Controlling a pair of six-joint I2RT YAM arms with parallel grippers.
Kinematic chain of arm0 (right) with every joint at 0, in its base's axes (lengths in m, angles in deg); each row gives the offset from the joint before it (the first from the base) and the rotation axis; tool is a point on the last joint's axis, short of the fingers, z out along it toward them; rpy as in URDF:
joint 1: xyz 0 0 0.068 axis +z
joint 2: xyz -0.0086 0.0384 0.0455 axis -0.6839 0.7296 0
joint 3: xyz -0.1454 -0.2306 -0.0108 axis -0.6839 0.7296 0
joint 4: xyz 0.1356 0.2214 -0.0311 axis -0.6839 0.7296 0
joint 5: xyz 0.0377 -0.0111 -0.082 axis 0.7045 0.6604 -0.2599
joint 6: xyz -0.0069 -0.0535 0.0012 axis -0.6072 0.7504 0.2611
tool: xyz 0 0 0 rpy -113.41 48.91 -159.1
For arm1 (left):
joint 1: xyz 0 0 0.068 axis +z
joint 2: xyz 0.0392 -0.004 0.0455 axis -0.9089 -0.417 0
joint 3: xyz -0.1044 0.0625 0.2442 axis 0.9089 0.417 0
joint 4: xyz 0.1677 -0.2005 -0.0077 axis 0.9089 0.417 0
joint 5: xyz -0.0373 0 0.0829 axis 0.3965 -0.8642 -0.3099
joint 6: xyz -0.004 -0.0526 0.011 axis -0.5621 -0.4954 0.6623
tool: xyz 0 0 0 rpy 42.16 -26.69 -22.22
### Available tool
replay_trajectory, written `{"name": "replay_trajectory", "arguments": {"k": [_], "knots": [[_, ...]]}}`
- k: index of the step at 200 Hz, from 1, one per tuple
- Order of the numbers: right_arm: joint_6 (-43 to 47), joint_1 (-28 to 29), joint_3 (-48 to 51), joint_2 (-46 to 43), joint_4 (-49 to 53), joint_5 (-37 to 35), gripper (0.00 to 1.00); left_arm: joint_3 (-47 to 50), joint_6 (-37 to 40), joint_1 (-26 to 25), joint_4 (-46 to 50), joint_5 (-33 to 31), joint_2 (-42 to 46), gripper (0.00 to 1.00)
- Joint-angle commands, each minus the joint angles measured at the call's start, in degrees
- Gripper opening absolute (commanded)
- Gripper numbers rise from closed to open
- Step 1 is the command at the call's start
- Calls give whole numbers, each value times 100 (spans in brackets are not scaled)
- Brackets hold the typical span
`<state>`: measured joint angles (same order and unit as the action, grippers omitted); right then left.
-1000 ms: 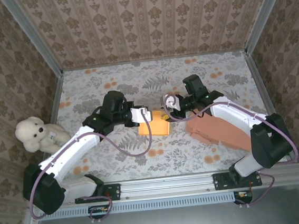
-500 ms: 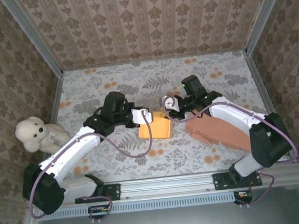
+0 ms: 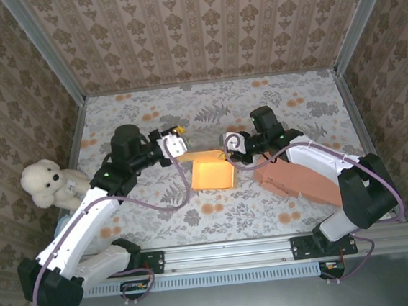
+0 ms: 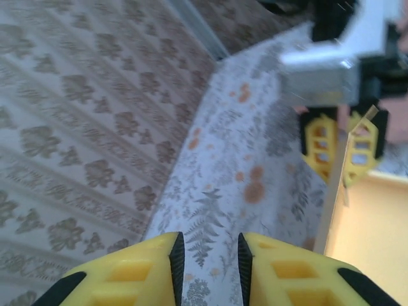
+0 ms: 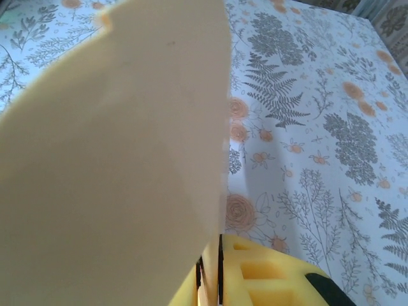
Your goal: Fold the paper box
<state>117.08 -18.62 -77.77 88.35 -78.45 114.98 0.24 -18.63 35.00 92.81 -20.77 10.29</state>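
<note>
Orange paper box [image 3: 212, 174] sits open near the middle of the floral table [image 3: 294, 108], between the two arms. The right gripper [image 3: 226, 146] is clamped tight on the box's far right flap [image 5: 127, 159], which stands upright. The left gripper [image 3: 179, 142] hovers just beyond the box's far left corner, its yellow fingers [image 4: 280, 280] parted by a narrow gap and holding nothing.

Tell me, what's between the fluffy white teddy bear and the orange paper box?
Left of the orange paper box, the robot's left arm and purple cable cross the flowered tablecloth, in the top view.
</note>
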Motion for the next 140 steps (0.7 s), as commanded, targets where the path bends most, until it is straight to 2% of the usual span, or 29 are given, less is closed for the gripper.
{"name": "replay_trajectory", "arguments": {"k": [1,12,24,41,53,66,95,140], "knots": [[-137,-42,144,-132,-462,-29,16,-228,-1970,535,-472,-421,19,39],[-152,-54,183,-152,-549,-53,15,-500,-2982,852,-252,-1522,-163,57],[-161,-53,226,-157,-627,-78,16,-1072,-3826,1084,392,-2454,-546,58],[-178,-53,290,-154,-748,-93,16,-2150,-5190,1388,1864,-2992,-1272,63],[-187,-53,306,-138,-808,-83,16,-2707,-6005,1614,2770,-2710,-1827,60],[-190,-63,324,-103,-860,-74,16,-2893,-6509,1728,3195,-2137,-2248,60],[-196,-72,392,-23,-1005,-65,16,-2415,-7457,1683,3023,-1516,-2674,69],[-179,-89,414,27,-1007,-41,17,-2123,-8023,1079,2657,-1321,-2954,70]]}}
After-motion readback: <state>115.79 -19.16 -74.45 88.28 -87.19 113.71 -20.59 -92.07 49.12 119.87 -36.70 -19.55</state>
